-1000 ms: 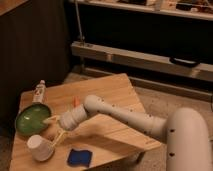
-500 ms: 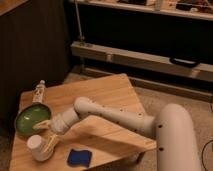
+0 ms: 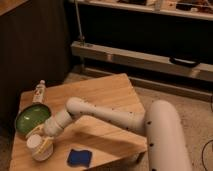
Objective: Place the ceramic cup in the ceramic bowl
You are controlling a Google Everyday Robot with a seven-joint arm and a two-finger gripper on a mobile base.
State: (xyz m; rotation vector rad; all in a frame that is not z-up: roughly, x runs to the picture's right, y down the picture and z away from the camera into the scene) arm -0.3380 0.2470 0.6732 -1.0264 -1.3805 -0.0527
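Small plain white ceramic cup (image 3: 37, 150), tapered, no handle, stands upside down near the front left corner of the light wooden table (image 3: 105, 95), not in the bowl. Its rim is down on the table. Shallow round glossy green ceramic bowl (image 3: 31, 120) with a darker rim sits at the left edge, just behind the cup, nothing in it. The two look close, can't tell if they touch.

The gripper (image 3: 41, 141) is right at the cup, coming in from the bowl side and over its top. Can't tell whether it is clamped on the cup or just around it.

Versus half a second ago: cup, bowl and the other items are in the same spots. The gripper has moved across toward the front left corner, onto the cup. A second ago it was further in from the edge, beside the bowl. The white perforated arm (image 3: 100, 112) now lies further left across the table middle.

Slim white labelled bottle (image 3: 39, 91) lies near the back left corner. Flat blue sponge-like pad (image 3: 79, 157) sits at the front edge, right of the cup. White rounded robot body (image 3: 167, 135) is off the front right corner. Dark panel wall on the left, grey metal shelf beam (image 3: 140, 60) behind, speckled floor (image 3: 175, 95) beyond the right edge
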